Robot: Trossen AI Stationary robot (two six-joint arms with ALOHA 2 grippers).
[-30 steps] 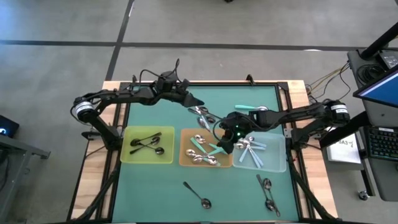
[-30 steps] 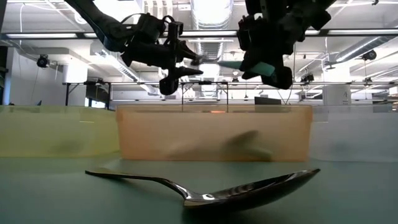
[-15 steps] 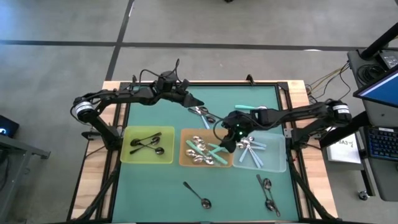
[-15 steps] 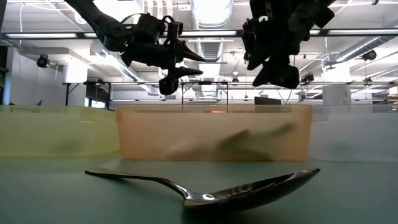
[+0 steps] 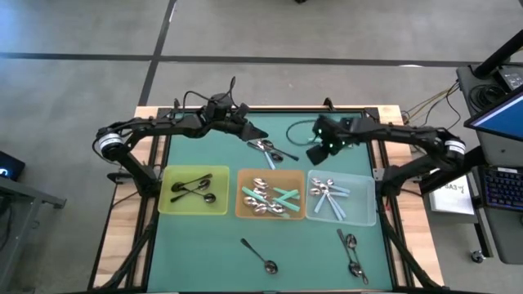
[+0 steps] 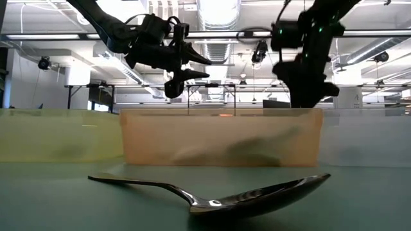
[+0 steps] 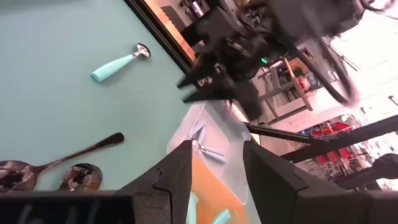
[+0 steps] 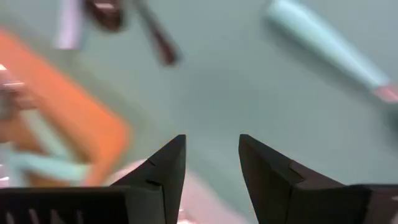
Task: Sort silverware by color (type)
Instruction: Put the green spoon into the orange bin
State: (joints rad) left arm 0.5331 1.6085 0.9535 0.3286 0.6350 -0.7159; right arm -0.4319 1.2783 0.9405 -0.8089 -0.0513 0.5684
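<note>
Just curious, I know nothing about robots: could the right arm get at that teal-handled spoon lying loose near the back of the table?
Probably yes. The right tool hangs open and empty close to the teal-handled spoon, which lies alone on bare mat, nothing between them. The left tool waits over other loose spoons.

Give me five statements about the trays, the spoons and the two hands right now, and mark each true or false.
1. The yellow tray holds black-handled spoons. True.
2. The right hand is clamped on a teal-handled spoon. False: its fingers stand apart with nothing between them, above the mat behind the trays.
3. The orange tray sits between the yellow tray and the clear tray. True.
4. Every spoon is already in a tray. False: loose spoons lie on the green mat in front of the trays, and more behind them.
5. The left hand is down inside the yellow tray. False: it is open, over the spoons behind the orange tray.
</note>
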